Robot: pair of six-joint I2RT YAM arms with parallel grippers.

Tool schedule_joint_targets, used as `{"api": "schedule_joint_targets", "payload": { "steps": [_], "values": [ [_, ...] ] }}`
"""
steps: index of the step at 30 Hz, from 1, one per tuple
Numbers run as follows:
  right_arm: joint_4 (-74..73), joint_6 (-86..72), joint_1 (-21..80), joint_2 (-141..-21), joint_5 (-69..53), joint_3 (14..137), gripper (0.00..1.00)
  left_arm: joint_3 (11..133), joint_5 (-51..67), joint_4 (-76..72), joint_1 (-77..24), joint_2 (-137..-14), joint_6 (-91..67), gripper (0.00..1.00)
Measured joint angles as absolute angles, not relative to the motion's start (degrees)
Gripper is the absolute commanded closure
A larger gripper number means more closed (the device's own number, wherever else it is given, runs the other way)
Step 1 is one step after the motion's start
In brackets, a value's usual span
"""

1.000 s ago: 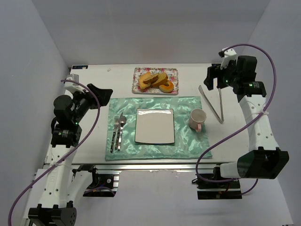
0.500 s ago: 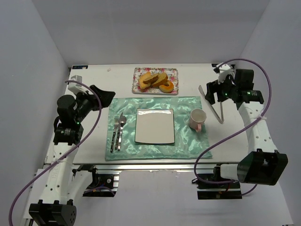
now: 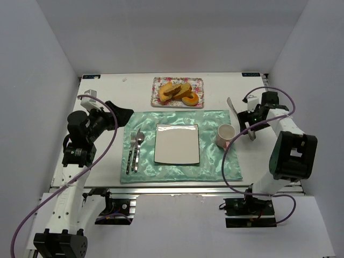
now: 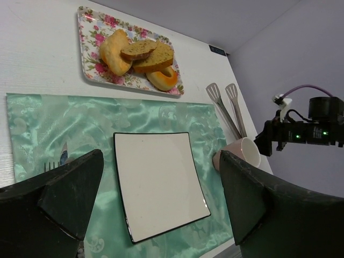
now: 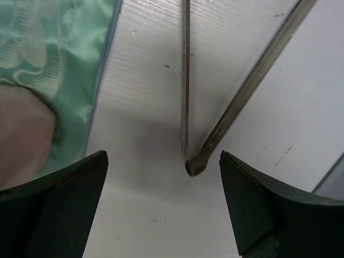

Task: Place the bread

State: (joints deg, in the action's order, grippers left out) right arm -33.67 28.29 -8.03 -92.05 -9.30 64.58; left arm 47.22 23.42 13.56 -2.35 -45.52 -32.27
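- White tabletop (image 3: 107, 88): bread (image 3: 174, 90) at far edge, far-left of right gripper (image 5: 161, 157).
- Right gripper, spread wide, hovers over hinge of tongs (image 5: 185, 80); left gripper (image 4: 161, 155) spread too.

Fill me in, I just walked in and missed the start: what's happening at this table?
The right gripper hangs open over the hinge end of the tongs, which lie right of the placemat; it is not gripping them. The left gripper is open too, holding nothing, near the placemat's left edge. The bread slices sit on the floral tray at the far edge, and the square plate is bare.
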Motion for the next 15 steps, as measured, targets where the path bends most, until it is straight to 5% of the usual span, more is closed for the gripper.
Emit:
{"api": "schedule_joint_targets", "payload": {
  "steps": [15],
  "values": [
    [-28.60, 29.10, -8.29, -103.37, -3.97, 68.55, 0.11, 47.42, 23.42, 14.00, -2.35, -48.23, -32.05, 0.02]
  ]
}}
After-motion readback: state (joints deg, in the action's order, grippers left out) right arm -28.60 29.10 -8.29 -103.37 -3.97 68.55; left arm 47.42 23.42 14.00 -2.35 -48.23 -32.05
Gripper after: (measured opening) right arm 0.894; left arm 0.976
